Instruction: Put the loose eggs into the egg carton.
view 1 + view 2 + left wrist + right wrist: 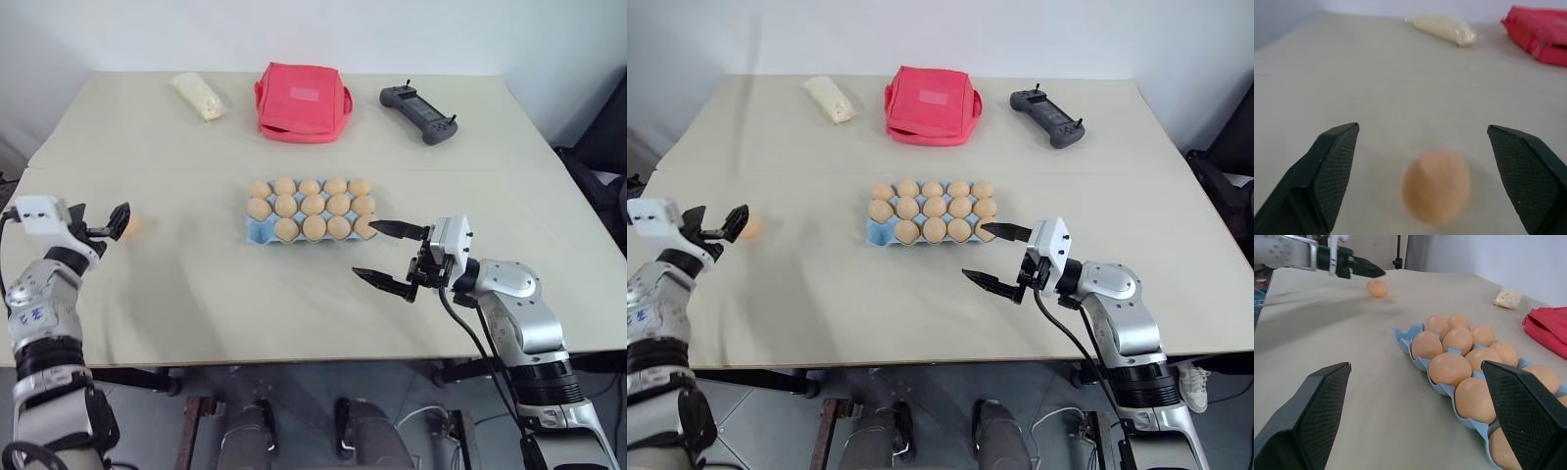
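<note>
At the far left my left gripper (pixel 106 227) stands wide open with nothing in it, its fingers either side of the one loose egg (pixel 1436 186), which lies on the bare worktop (pixel 196 294) just ahead of the fingertips and well apart from everything else. I judge that egg light, smooth and brittle, and round enough to roll or squirt out of a hard pinch. I would take it across its middle, at the widest part, closing gently and only until it stops slipping.

Further right sits the blue egg carton (pixel 255 232), nearly full; its front left corner cup looks empty, which is where this egg should go. The moulded tray looks light and could slide if nudged.

To the right of the carton my right gripper (pixel 383 254) is also fully open and empty, one fingertip close to the carton's near right corner.
</note>
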Available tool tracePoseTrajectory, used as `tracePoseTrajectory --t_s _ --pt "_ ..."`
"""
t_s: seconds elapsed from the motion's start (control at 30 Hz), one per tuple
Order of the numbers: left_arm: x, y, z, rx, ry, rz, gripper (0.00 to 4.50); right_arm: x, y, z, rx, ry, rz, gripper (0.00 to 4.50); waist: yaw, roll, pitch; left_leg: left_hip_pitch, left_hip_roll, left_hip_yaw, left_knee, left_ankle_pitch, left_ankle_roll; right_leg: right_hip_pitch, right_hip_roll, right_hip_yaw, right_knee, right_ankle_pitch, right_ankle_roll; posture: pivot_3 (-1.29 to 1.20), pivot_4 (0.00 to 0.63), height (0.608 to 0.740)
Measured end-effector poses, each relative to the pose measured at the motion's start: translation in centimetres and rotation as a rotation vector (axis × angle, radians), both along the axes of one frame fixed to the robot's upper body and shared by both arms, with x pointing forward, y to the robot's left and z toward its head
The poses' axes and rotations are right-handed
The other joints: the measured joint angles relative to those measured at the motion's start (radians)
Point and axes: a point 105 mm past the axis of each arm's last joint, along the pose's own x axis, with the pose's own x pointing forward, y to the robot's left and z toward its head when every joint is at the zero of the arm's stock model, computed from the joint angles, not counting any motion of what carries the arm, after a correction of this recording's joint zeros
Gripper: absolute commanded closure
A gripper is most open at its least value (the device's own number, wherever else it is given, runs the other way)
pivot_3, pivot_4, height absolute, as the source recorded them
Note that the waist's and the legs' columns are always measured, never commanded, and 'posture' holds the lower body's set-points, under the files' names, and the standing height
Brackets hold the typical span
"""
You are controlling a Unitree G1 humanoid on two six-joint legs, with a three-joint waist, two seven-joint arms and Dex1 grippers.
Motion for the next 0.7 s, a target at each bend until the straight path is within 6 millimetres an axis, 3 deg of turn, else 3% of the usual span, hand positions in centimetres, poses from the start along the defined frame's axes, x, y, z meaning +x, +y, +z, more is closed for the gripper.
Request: tracePoseTrajectory --t_s 0.17,0.27,0.5,0.6,0.7 --pt "1.6 -1.2 -0.9 0.057 0.087 -0.061 0.02 0.1 0.1 0.1 0.002 -0.002 -0.006 0.0 -0.002 0.0 0.0 0.0 0.001 0.01 0.002 0.0 0.0 -0.002 0.0 0.0 0.002 0.0 0.0 0.0 0.15 0.74" --pt "1.8 -1.1 -1.9 0.076 0.129 -0.042 0.61 0.0 0.1 0.1 0.006 -0.002 -0.015 0.0 -0.004 0.0 0.0 0.0 0.002 0.01 0.002 0.0 0.0 -0.002 0.0 0.001 0.002 0.0 0.0 0.0 0.15 0.74" --pt "1.5 -0.8 -3.0 0.075 0.16 -0.035 2.7 0.0 0.1 0.1 0.011 0.0 -0.028 0.0 -0.001 0.0 0.0 0.0 0.002 0.01 0.004 -0.001 0.0 -0.002 0.0 0.001 0.002 0.0 0.0 0.0 0.15 0.74" --pt "1.5 -1.4 -2.6 0.086 0.138 -0.088 2.7 0.0 0.1 0.1 0.011 0.001 -0.029 0.0 -0.001 0.0 0.0 0.0 0.002 0.01 0.005 -0.001 0.0 -0.002 0.0 0.001 0.002 0.0 0.0 0.0 0.15 0.74" --pt "2.0 -4.0 -0.3 0.145 0.037 -0.235 2.7 0.0 0.1 0.1 0.011 0.002 -0.031 0.0 0.001 0.0 0.0 -0.001 0.002 0.011 0.005 -0.002 0.0 -0.002 0.0 0.001 0.002 0.0 0.0 0.0 0.15 0.74"
